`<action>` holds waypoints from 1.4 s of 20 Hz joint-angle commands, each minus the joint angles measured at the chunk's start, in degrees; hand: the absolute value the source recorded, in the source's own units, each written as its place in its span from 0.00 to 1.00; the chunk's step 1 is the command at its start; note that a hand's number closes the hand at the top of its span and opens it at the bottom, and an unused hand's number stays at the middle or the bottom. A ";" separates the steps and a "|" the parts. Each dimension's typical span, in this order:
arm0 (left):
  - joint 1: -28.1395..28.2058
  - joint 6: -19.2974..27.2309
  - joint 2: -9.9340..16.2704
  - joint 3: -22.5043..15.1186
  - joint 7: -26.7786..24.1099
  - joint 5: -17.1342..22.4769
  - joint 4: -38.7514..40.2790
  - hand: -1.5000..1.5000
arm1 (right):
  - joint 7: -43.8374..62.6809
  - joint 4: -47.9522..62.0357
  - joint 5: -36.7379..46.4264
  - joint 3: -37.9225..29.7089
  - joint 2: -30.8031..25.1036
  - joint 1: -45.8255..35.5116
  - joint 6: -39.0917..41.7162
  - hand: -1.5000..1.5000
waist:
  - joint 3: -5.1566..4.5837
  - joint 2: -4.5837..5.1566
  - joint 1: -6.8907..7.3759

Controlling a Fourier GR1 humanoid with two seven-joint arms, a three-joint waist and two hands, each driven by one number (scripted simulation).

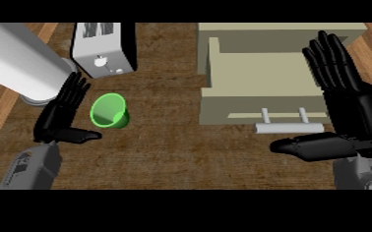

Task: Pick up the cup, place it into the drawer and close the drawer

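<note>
A green cup (109, 111) stands upright on the wooden counter, left of centre. My left hand (59, 114) is just left of it, fingers straight and thumb pointing right below the cup, not touching it. The beige drawer (262, 81) is pulled open at the upper right, its inside bare, with a pale bar handle (288, 128) on its front. My right hand (341, 103) is open at the drawer's right side, fingers up, thumb stretched left below the handle.
A white toaster (105, 49) stands behind the cup at the upper left. A large pale grey cylinder (29, 66) stands at the far left, close to my left hand. Brown counter (174, 147) spreads between cup and drawer.
</note>
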 commanded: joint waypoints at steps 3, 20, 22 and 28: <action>-5.45 0.67 0.76 -0.39 -10.90 -5.54 16.85 0.00 | 1.94 -0.53 -1.41 -1.10 -0.14 -0.83 0.68 0.00 | -0.01 -0.02 -0.04; -10.60 3.55 1.13 1.31 -33.35 -10.92 40.44 0.00 | 5.21 -2.07 -2.30 -1.98 -1.01 -4.50 0.49 0.00 | -0.25 0.65 -1.53; -13.01 2.60 1.51 1.06 -31.51 -11.32 41.28 0.00 | 2.48 1.23 -3.15 -2.77 -1.24 -4.39 1.93 0.00 | -0.25 0.82 -1.74; -12.67 2.86 0.93 1.49 -34.16 -11.35 41.59 0.00 | 1.56 3.14 -0.35 -0.47 0.15 -3.87 1.20 0.00 | -0.30 0.95 -1.59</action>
